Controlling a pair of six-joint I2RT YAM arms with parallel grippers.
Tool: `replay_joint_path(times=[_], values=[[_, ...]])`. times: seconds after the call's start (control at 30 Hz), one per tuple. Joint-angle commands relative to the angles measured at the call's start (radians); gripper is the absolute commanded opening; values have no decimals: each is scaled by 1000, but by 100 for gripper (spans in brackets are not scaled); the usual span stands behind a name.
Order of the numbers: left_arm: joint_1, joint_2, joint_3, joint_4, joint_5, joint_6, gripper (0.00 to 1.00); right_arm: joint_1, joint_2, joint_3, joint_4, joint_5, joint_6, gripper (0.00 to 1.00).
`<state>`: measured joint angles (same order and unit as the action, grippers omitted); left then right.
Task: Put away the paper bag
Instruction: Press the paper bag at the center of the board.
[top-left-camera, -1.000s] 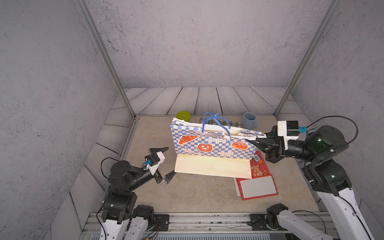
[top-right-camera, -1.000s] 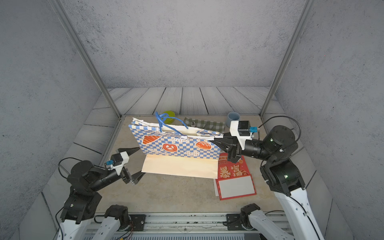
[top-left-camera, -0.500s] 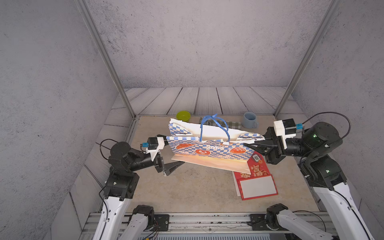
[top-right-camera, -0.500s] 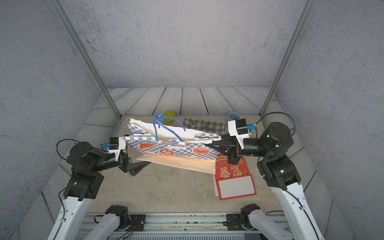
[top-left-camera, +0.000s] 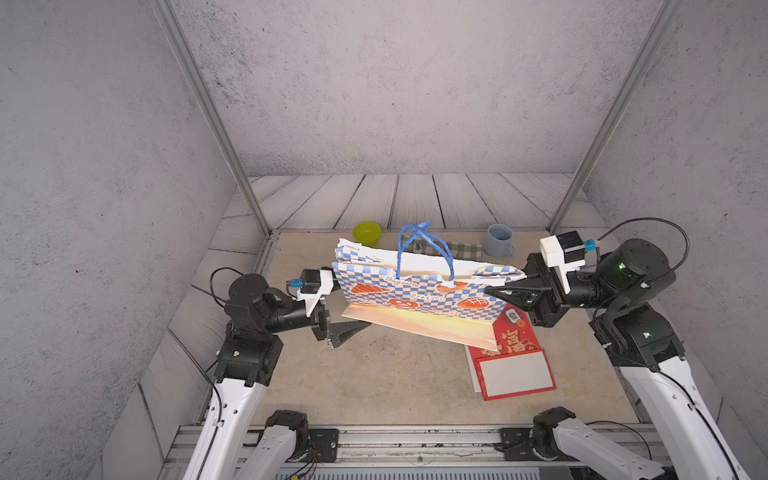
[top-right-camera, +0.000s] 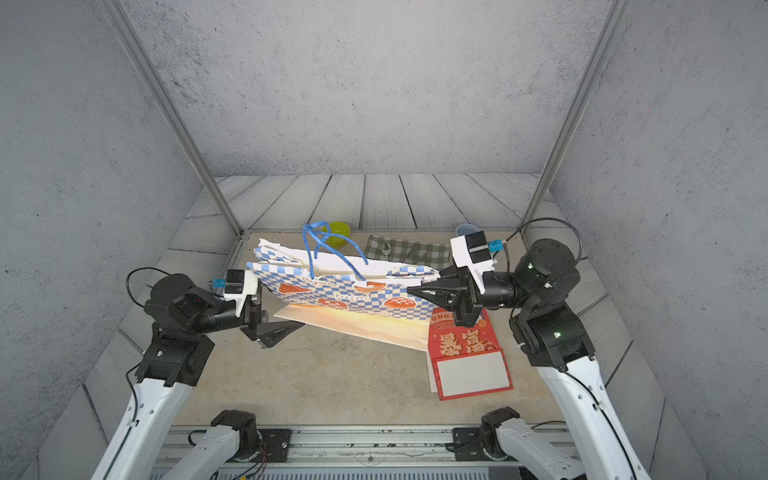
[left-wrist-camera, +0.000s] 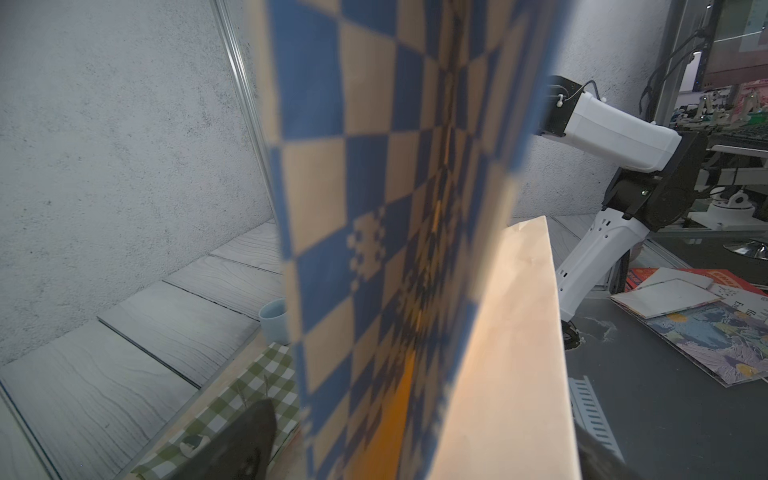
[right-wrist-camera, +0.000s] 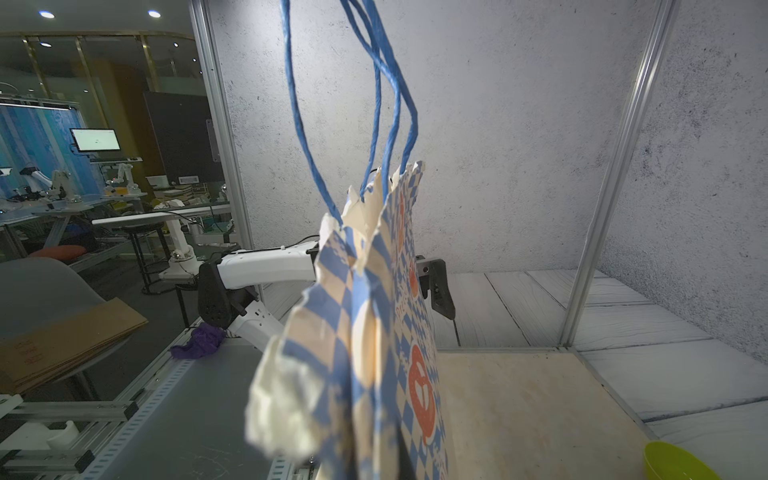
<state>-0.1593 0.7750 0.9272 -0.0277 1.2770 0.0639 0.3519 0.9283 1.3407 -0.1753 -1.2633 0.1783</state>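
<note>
You will find the left gripper at the left end of the blue-and-white chequered paper bag with orange bread prints. In both top views its upper finger is hidden behind the bag. The left wrist view shows the jaws wide, astride that end and not pinching it. The bag hangs from the right gripper over the middle of the beige table top, its tan base panel folded out toward the near side; it is held clear of the table. Behind it sit a lime-green plastic bowl, a green checked cloth largely covered by the bag, with small metal items on it too small to identify, and a pale blue ceramic mug. A red printed card packet lies partly under the bag's right corner. The right gripper is clamped on the bag's right upper edge. Count: one bag with two blue twisted-cord handles, one bowl, one cloth, one mug, one packet, two grippers.
</note>
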Motion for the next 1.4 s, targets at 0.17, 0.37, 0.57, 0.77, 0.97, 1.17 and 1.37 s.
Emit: replay_joint_path(times=[0.17, 0.37, 0.57, 0.77, 0.97, 1.17, 1.37], values=[[-39, 19, 39, 37, 83, -36, 65, -1, -5, -12, 87, 13, 32, 0], [-39, -2, 45, -27, 59, 10, 34, -2, -12, -11, 24, 57, -46, 0], [-39, -12, 44, -14, 47, -11, 9, -2, -8, -6, -12, 82, -85, 0], [-41, -19, 45, -10, 23, -11, 0, -2, -19, -4, -35, 147, -132, 30], [-40, -41, 51, -74, -74, 85, 0, -3, -154, -72, -154, 435, -329, 81], [-40, -47, 63, -58, -90, 93, 0, -2, -335, -254, -321, 721, -478, 87], [-40, -34, 99, -82, -5, 52, 0, -2, -346, -404, -242, 637, -385, 90]])
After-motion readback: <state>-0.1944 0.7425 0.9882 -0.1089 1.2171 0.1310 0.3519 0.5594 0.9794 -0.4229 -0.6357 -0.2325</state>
